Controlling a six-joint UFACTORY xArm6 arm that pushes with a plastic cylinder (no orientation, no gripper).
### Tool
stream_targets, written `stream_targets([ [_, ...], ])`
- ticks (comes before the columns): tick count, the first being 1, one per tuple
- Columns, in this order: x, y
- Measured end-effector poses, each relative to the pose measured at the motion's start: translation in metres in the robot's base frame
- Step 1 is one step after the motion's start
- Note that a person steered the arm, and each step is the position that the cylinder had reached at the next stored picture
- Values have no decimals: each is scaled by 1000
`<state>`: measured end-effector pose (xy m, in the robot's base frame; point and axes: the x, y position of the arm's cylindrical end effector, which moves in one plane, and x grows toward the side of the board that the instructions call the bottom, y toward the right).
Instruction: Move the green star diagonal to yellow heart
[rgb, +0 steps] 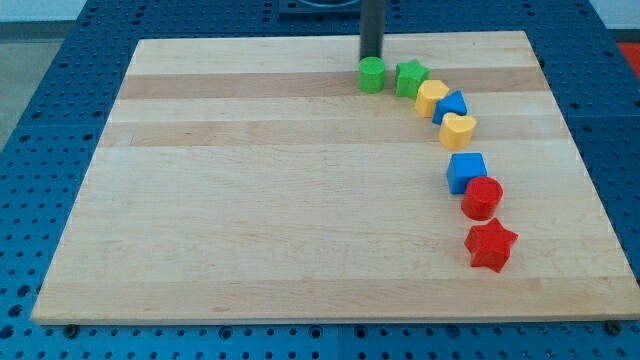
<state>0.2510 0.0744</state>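
The green star (410, 77) lies near the top of the wooden board (250, 200), right of centre. The yellow heart (458, 130) lies lower right of it, with a yellow hexagon-like block (432, 97) and a blue triangle-like block (452, 105) between them. A green cylinder (372, 74) sits just left of the star. My tip (372, 56) is at the top edge of the green cylinder, touching or nearly touching it, up and left of the green star.
A blue cube (466, 171), a red cylinder (482, 197) and a red star (490, 245) run down the right side below the heart. Blue perforated table surrounds the board.
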Motion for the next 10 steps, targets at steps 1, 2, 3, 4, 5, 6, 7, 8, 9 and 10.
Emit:
stream_targets([
  [1,-2,5],
  [2,5,6],
  [3,10,1],
  [4,10,-23],
  [5,19,-38],
  [6,31,-39],
  [7,34,-39],
  [8,34,-41],
  [9,19,-26],
  [10,1,13],
])
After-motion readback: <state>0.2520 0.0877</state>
